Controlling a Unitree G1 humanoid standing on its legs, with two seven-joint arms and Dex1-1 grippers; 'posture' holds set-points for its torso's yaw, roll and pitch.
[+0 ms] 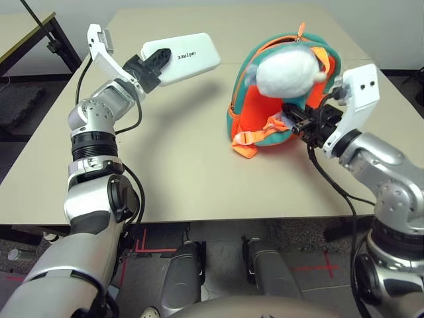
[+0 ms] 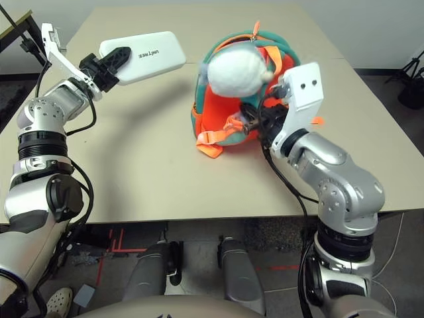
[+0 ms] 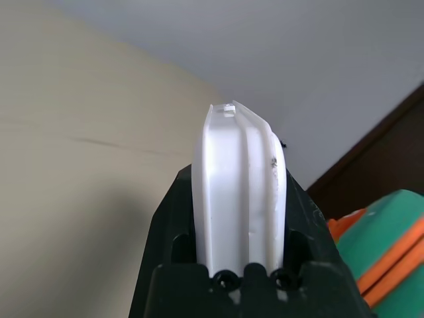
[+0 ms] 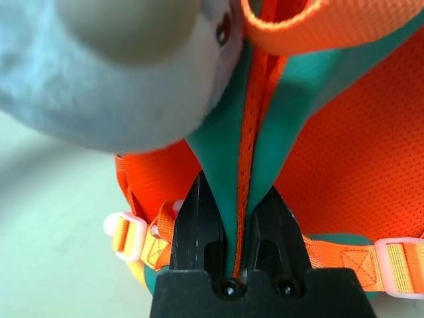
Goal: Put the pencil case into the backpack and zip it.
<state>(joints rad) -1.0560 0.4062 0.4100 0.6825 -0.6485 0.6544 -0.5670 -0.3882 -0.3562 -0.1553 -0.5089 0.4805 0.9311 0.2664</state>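
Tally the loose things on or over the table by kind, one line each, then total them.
Pencil case: 1
Backpack: 1
Plush toy on the backpack: 1
Total: 3

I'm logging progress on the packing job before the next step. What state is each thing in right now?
pencil case: off the table, gripped at one end by the left gripper.
backpack: upright on the table, pencil case not yet inside.
plush toy: resting against the backpack's upper part.
right gripper: shut on the teal rim of the backpack.
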